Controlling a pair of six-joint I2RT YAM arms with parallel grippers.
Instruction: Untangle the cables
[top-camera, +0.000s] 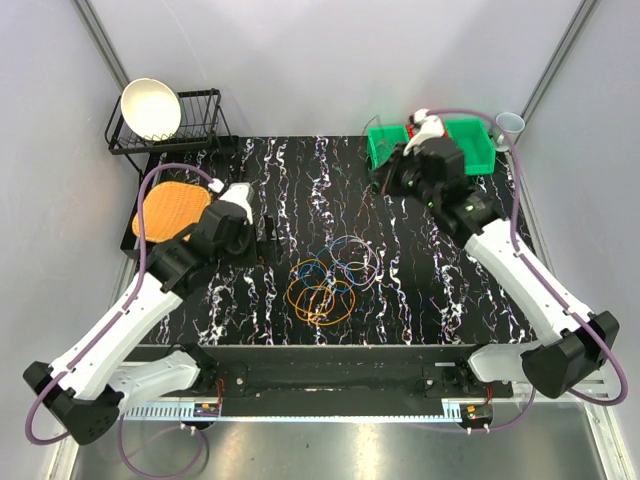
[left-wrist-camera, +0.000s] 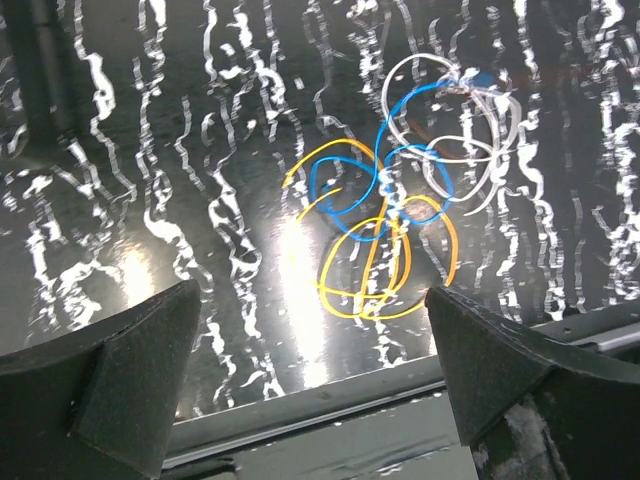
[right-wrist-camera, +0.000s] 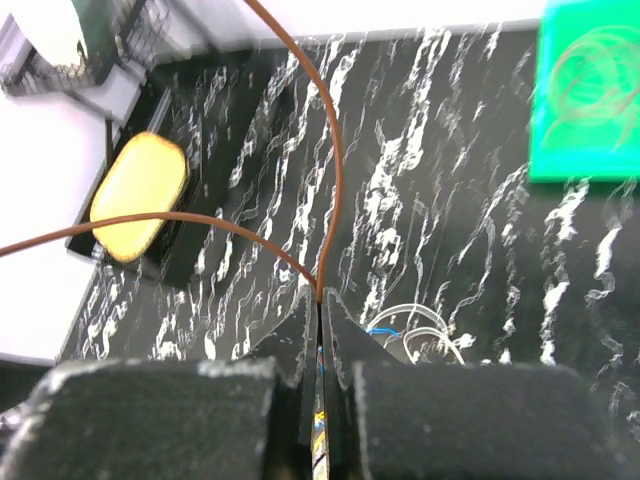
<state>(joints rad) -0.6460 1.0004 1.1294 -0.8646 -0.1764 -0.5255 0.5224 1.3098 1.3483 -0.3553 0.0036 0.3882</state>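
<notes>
The cables (top-camera: 328, 280) lie in a tangle mid-table: orange loops (top-camera: 318, 303) nearest, blue ones (top-camera: 312, 268) and white ones (top-camera: 355, 255) behind. In the left wrist view the tangle (left-wrist-camera: 400, 210) shows orange, blue and pale loops. My left gripper (top-camera: 262, 240) is open and empty, left of the tangle; its fingers (left-wrist-camera: 110, 380) frame the table edge, with the cables ahead of them. My right gripper (top-camera: 383, 182) hovers by the green bin. In its wrist view it (right-wrist-camera: 320, 300) is shut on a thin brown cable (right-wrist-camera: 335, 150) that arcs up and to the left.
A green bin (top-camera: 440, 145) at the back right holds thin loops (right-wrist-camera: 590, 80). A wire dish rack (top-camera: 170, 125) with a white bowl (top-camera: 151, 108) stands at the back left. An orange mat (top-camera: 170, 205) lies beside my left arm. A pale cup (top-camera: 509, 125) stands at far right.
</notes>
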